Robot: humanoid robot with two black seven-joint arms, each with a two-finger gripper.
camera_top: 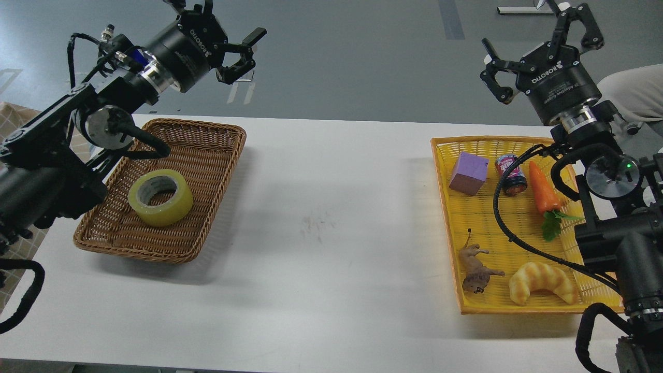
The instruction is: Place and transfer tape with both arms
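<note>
The tape (160, 197), a yellowish roll with a grey-white core, lies flat in the brown wicker basket (207, 150) on the left of the white table. My left gripper (228, 36) is open and empty, raised above and behind the basket's far right corner, well above the tape. My right gripper (538, 36) is open and empty, held high behind the far edge of the yellow tray (445, 217) on the right, far from the tape.
The yellow tray holds a purple cube (469, 173), a small can (511, 174), a toy carrot (543, 192), a toy lion (475, 268) and a croissant (541, 282). White table surface (336, 217) lies between basket and tray. A person's leg (634, 93) is at the far right.
</note>
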